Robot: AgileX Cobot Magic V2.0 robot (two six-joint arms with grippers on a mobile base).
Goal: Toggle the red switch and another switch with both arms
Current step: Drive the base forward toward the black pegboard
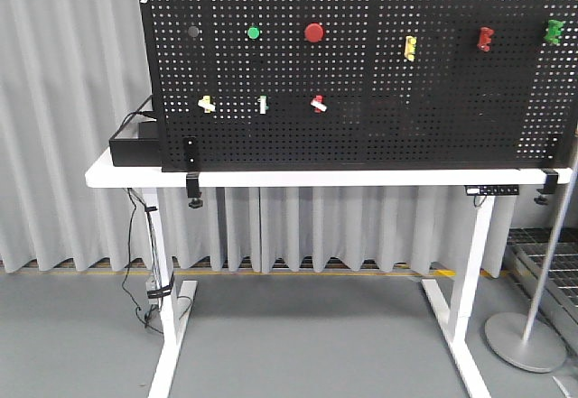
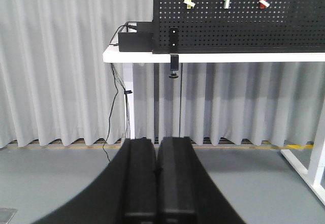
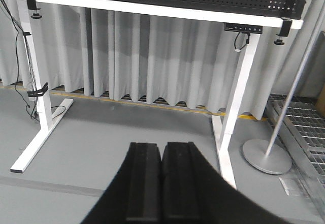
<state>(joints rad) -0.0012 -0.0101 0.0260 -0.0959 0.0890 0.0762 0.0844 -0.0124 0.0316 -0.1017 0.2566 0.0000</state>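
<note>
**Surface and room.** A white table (image 1: 361, 177), a flat rectangular top on two white legs with long feet, is set on a smooth grey floor (image 1: 307, 335). Pale grey pleated curtains (image 1: 63, 145) are hung behind it. A matt black perforated board (image 1: 406, 118) is stood upright along the top and fixed by black clamps (image 1: 192, 181). A black box (image 1: 134, 145) is placed on the table just beside the board, at the left of the front view, and cables are trailed down the leg below it. A grey pole on a round disc base (image 1: 526, 342) is stood on the floor near the other leg.

**Board fittings.** In the lower row, three tiny toggles with short white levers are mounted apart from one another. The yellow switch (image 1: 207, 104) is outermost, a green-based toggle (image 1: 263, 104) is in the middle, and the red switch (image 1: 318, 103) is nearest the board's centre. Two round red buttons (image 1: 314, 32) and a round green button (image 1: 254, 32) are mounted above. Clip-shaped pegs in yellow (image 1: 410, 48), red (image 1: 486, 39) and green (image 1: 554, 30) are mounted further across.

**Arms.**
- Left pincer (image 2: 156, 141): black and blocky, with the fingers pressed together and nothing gripped. It is held well apart from the board.
- Right pincer (image 3: 161, 147): the same build, with the fingers likewise pressed together and empty. It is held well apart from the table.
</note>
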